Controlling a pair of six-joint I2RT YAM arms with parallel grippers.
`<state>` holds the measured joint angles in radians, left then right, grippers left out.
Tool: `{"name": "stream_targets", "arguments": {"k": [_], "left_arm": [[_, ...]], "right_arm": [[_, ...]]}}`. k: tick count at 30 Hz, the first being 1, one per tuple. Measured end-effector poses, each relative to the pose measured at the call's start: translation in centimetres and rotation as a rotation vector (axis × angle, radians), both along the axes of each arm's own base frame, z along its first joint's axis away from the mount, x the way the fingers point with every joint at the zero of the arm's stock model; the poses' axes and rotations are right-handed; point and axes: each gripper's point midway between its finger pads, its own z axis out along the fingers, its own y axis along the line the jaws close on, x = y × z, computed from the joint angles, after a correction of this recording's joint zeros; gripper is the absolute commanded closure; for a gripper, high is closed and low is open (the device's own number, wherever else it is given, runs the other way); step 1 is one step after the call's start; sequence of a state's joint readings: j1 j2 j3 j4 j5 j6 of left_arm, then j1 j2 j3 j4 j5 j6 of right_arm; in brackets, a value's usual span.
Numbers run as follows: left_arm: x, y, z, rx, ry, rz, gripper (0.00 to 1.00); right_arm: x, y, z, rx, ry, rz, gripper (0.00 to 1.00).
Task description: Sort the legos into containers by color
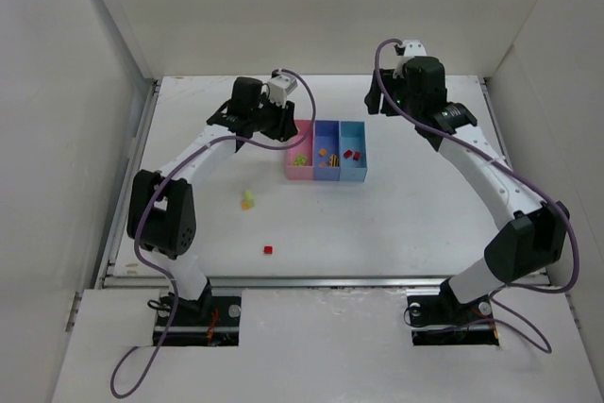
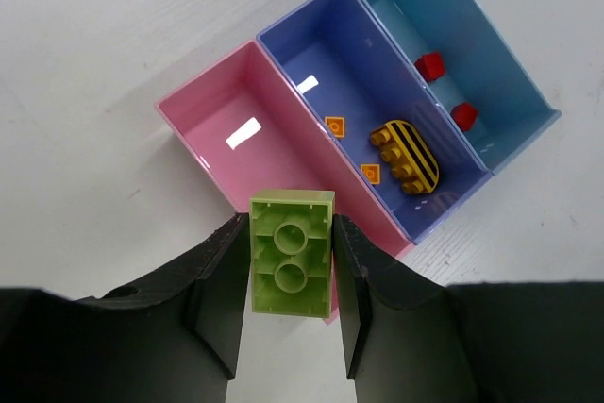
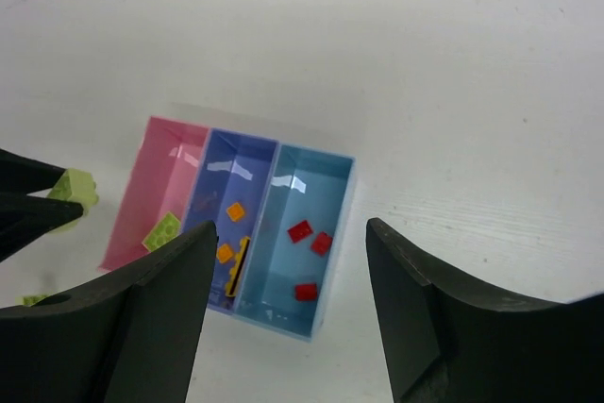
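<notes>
Left claw [image 2: 291,226] is closed on a yellow-green brick [image 2: 291,266], and we see its two black fingers [image 2: 222,290] pressed flat against the brick's long sides, hollow underside facing the wrist camera. From that camera the brick overlaps the near end of the pink bin [image 2: 193,112], the first of three joined bins forming one small tray; we cannot tell how high above the rim it hangs. Most of the pink bin's floor shows bare from here, but from the right wrist we make out a second green brick [image 3: 162,231] lying in the end that the held one hides. Next door, the blue-violet bin [image 2: 311,40] holds two small orange pieces [image 2: 335,125] and a rounded orange brick with black stripes [image 2: 406,156], which lies near the wall shared with the light-blue bin [image 2: 472,16]. In that last bin we count three red bricks [image 3: 300,230], apart from each other. Our right claw [image 3: 288,226] stands wide open and empty, raised beyond the far side of the tray, well apart from it. On the white table [image 1: 396,224], left of the tray and nearer the arm bases, lie a small yellow-green and orange clump [image 1: 247,200] and, closer to the front edge, one loose red brick [image 1: 268,250]; nothing lies between them and the tray.
</notes>
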<state>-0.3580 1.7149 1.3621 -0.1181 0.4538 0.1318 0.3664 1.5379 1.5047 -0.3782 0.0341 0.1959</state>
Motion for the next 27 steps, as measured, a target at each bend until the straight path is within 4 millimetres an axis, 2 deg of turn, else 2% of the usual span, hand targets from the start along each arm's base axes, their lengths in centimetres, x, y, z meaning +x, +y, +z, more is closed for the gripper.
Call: {"name": "stream_targets", "arguments": {"k": [5, 10, 15, 17, 20, 22, 27], "left_arm": [[0.6, -0.5, -1.9, -0.015, 0.072, 0.055, 0.99], [1.8, -1.9, -2.6, -0.036, 0.104, 0.087, 0.95], [2.0, -2.0, -3.2, -0.031, 0.123, 0.112, 0.83], [2.2, -1.8, -3.3, -0.027, 0.122, 0.124, 0.68], [2.3, -1.7, -3.6, -0.026, 0.130, 0.136, 0.52], [2.3, -1.8, -3.8, -0.028, 0.139, 0.138, 0.49], [2.0, -2.2, -3.9, -0.043, 0.151, 0.118, 0.47]], "right_arm": [[-0.2, -1.2, -2.2, -0.029, 0.042, -0.026, 0.30], [-0.2, -1.4, -2.6, -0.033, 0.050, -0.028, 0.30], [-0.2, -1.4, -2.6, -0.040, 0.047, -0.024, 0.30], [-0.2, -1.4, -2.6, -0.043, 0.046, -0.023, 0.30], [-0.2, -1.4, -2.6, -0.046, 0.045, -0.022, 0.30], [-0.2, -1.4, -2.6, -0.046, 0.045, -0.022, 0.30], [-0.2, -1.5, -2.6, -0.055, 0.042, -0.018, 0.30]]}}
